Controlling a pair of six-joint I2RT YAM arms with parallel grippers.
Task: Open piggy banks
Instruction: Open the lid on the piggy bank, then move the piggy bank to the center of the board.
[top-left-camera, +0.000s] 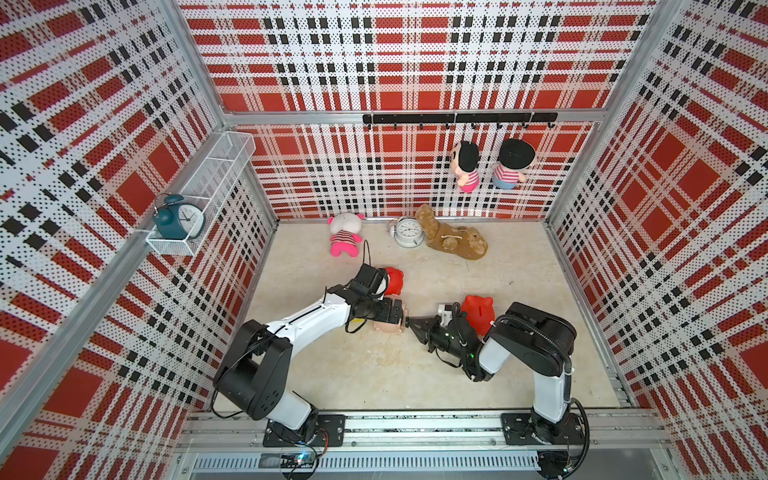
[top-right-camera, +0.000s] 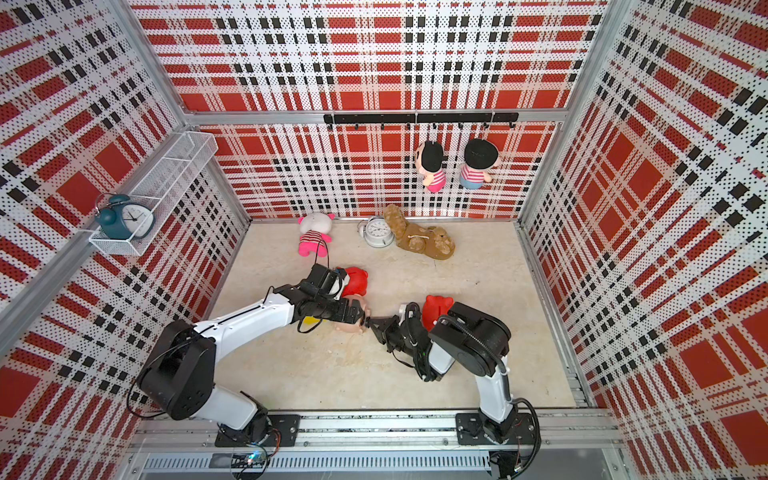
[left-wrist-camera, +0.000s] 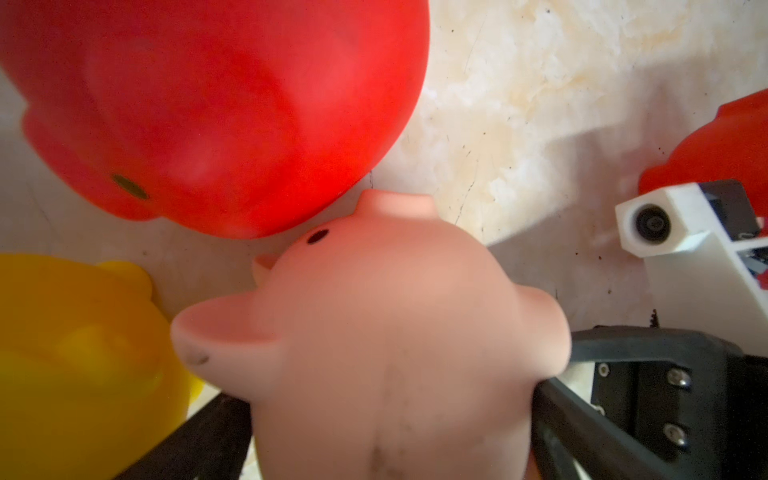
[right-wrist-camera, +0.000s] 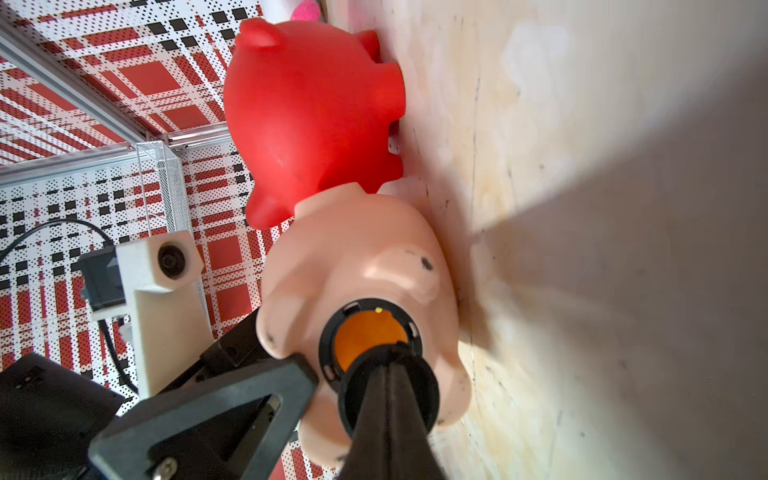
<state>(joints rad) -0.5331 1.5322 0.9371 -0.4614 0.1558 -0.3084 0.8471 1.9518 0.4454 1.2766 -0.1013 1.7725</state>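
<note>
In both top views the left tool (top-left-camera: 394, 318) lies low over the desk (top-left-camera: 374, 374), its jaws spread wide around the pale pink piggy bank (top-left-camera: 388, 329), which is on its side near the desk's middle. The right tool (top-left-camera: 412, 321) meets it tip to tip, jaws pinched together. One red piggy bank (top-left-camera: 395, 280) sits just behind the left wrist, the other red piggy bank (top-left-camera: 478, 309) sits beside the right arm, and a sliver of the yellow piggy bank (top-right-camera: 309, 320) shows under the left arm. In the left wrist view the pale pink piggy bank (left-wrist-camera: 395, 332) fills the gap between the dark fingers (left-wrist-camera: 216, 436), snout just beside the red one. In the right wrist view the right tool (right-wrist-camera: 388, 365) is clamped on the round black plug (right-wrist-camera: 430, 395), which is off the belly opening (right-wrist-camera: 365, 336), orange inside
</note>
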